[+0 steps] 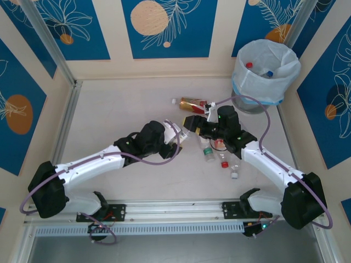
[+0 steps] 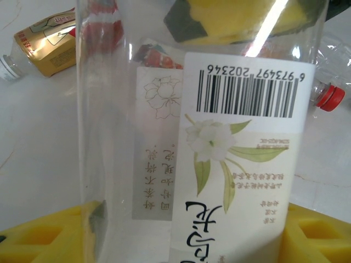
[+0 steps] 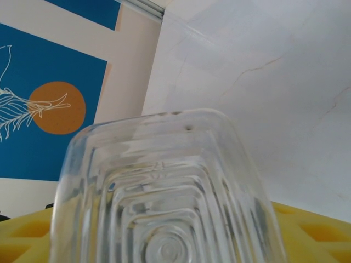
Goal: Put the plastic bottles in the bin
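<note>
1. The bottle [image 2: 241,164], clamped in the left gripper [image 2: 181,241] over the table [image 1: 109,120], well apart from the bin [image 1: 258,82], should be held steady.
2. Whether the right gripper [image 3: 170,241], placed around its base, is pressing cannot be told; a firm hold should be confirmed before release.

Left arm [image 1: 93,160] & right arm [image 1: 270,164]: same build, glossy white link shells btwn bulky black rounded joint housings. Lilac cable [image 1: 28,196] runs outside the left arm, w/ a matching lilac cable [image 1: 264,116] on the right one. Small green LED [image 1: 219,116] on right wrist block, another green LED [image 1: 264,224] by right base. Base brackets [image 1: 107,209] black, claw-shaped. Left gripper [image 1: 179,140] & right gripper [image 1: 193,126]: black bodies. Wrist cams: left finger pads [image 2: 38,235] yellow foam w/ square recesses. Right finger pads [image 3: 310,226] same yellow, shallow recesses too.
</note>
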`<state>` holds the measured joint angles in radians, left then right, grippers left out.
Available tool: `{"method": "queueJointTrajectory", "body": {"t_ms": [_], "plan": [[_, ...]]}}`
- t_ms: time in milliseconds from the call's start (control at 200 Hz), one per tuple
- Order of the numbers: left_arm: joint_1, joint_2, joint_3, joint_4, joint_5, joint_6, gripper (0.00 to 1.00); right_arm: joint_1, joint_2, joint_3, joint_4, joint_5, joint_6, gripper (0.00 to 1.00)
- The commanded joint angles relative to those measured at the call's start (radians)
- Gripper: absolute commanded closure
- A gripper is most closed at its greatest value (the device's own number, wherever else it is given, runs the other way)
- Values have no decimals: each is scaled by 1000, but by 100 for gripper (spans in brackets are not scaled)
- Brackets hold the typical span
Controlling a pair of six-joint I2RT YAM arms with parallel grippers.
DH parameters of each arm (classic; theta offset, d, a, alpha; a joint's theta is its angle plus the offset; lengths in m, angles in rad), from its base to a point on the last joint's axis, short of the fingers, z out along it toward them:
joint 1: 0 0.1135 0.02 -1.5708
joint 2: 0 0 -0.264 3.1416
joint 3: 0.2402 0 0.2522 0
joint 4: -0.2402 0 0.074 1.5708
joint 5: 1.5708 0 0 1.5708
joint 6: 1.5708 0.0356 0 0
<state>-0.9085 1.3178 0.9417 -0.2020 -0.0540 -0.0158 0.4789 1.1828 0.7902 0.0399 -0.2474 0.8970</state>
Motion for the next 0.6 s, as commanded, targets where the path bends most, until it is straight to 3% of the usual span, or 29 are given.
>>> {"method": "queueJointTrajectory", "body": {"t_ms": [0, 135, 285, 410, 525, 595], "plan": [[-12, 9, 31, 5, -4, 7, 100, 6, -1, 5, -2, -1, -16, 36], [-11, 11, 31, 5, -7, 1, 100, 7, -14, -9, 3, 24, -19, 45], [-12, 5, 40, 6, 4, -15, 100, 7, -14, -5, 2, -1, -44, 68], [-12, 3, 52, -3, 11, -21, 99, 7, -17, -6, 2, -6, -50, 79], [-11, 0, 56, -9, 17, -22, 93, 7, -17, -1, 2, -15, -58, 85], [-10, -6, 58, -12, 34, -20, 82, 8, -18, 3, 5, -15, -61, 89]]}}
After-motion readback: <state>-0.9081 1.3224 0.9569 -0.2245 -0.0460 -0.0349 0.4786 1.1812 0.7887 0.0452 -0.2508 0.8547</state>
